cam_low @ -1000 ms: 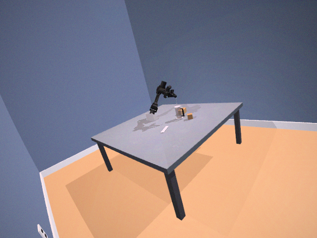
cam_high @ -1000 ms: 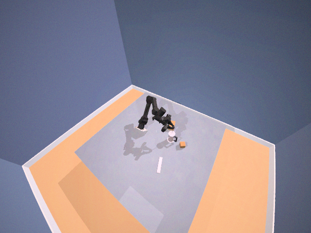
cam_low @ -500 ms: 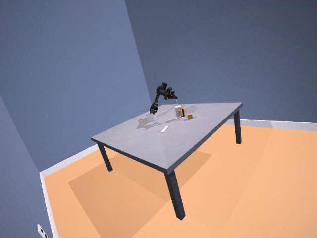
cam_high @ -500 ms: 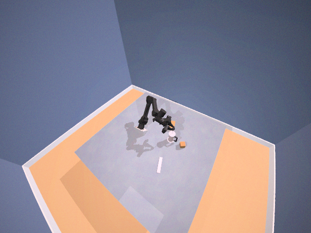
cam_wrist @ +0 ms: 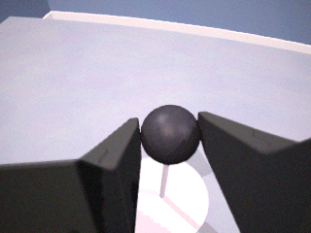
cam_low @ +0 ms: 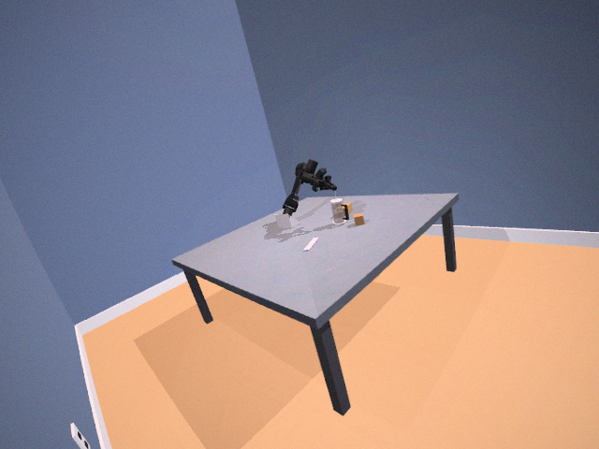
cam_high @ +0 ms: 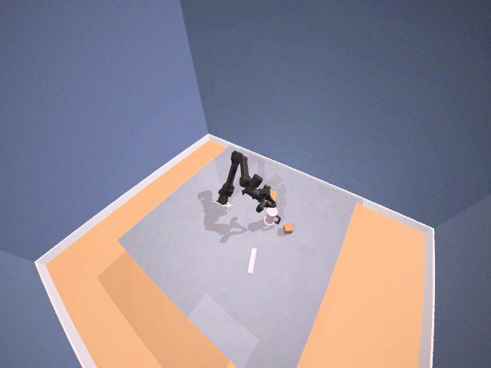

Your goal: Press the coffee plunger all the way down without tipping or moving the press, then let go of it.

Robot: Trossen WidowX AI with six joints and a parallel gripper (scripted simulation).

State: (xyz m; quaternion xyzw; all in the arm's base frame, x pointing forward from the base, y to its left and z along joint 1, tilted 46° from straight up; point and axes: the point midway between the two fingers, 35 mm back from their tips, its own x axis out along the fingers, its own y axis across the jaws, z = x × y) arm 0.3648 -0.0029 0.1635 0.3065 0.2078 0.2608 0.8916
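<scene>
Near the worktop's back-left edge, the gripper [cam_high: 274,205] [cam_low: 335,187] [cam_wrist: 168,123] was closed around the plunger knob [cam_wrist: 170,134], over the upright press [cam_high: 271,215] [cam_low: 337,211]. The rod still showed above the lid, so a slow, straight push down its axis seemed best, without sideways drag, then release at the bottom. No brand, label or writing was legible.

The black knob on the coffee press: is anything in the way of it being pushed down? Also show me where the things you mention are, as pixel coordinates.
Nothing visible is: the gripper [cam_high: 274,206] [cam_low: 334,187] [cam_wrist: 168,123] grips the knob [cam_wrist: 170,134], with only its rod [cam_wrist: 164,182] between knob and lid [cam_wrist: 187,194].
</scene>
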